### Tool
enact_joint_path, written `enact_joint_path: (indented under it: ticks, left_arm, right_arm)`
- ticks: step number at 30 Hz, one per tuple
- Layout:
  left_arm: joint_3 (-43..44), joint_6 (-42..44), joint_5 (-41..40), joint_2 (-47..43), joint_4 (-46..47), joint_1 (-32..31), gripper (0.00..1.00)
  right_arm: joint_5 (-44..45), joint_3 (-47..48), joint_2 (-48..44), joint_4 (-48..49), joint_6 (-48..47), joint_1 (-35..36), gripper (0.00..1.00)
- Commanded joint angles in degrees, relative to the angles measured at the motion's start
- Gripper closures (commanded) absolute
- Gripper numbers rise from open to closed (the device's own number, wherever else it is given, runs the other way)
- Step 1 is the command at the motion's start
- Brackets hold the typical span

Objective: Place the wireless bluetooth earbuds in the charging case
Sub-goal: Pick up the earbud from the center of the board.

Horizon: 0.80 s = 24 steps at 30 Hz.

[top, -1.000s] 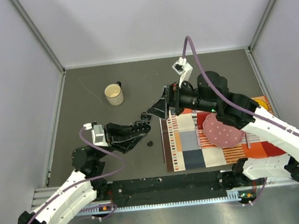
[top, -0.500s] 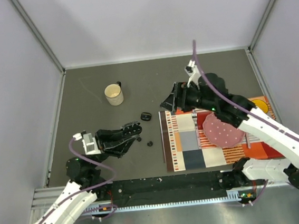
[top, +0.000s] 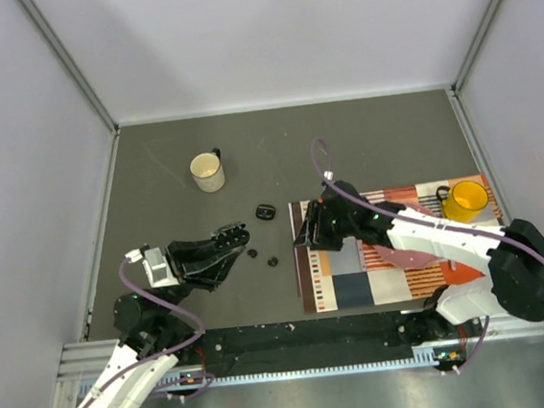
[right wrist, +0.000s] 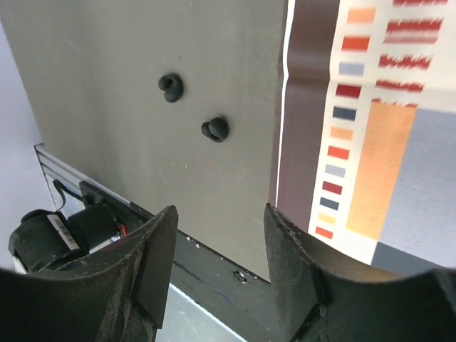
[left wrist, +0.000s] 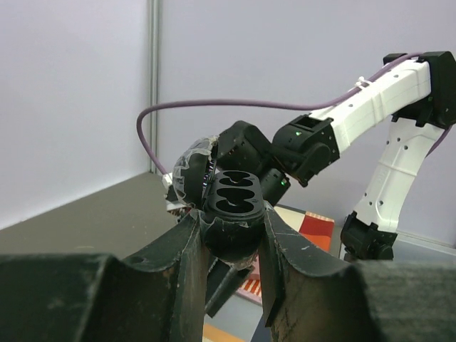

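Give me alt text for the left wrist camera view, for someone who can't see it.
The left gripper clamps a black charging case between its fingers, with the lid open and the moulded hollows facing the camera. Behind it, the white and black right arm stretches in from the right.

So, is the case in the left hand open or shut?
Open: the charging case has its lid swung back, its earbud slots exposed.
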Motion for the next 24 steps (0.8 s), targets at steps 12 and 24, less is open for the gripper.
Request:
enact_joint_path:
  ticks: [12,24]
  left_arm:
    - [3.5,1.1,-1.3,-3.0,-4.5,-0.2,1.0]
    - [2.9,1.7,-1.4,-3.1,-5.2,-0.2,1.0]
  right_arm:
    - [5.9,-3.1,14.0,24.2,17.2,8.7,0.7]
    - [6.7,-0.2,21.7,23.0,20.2,9.8,0.72]
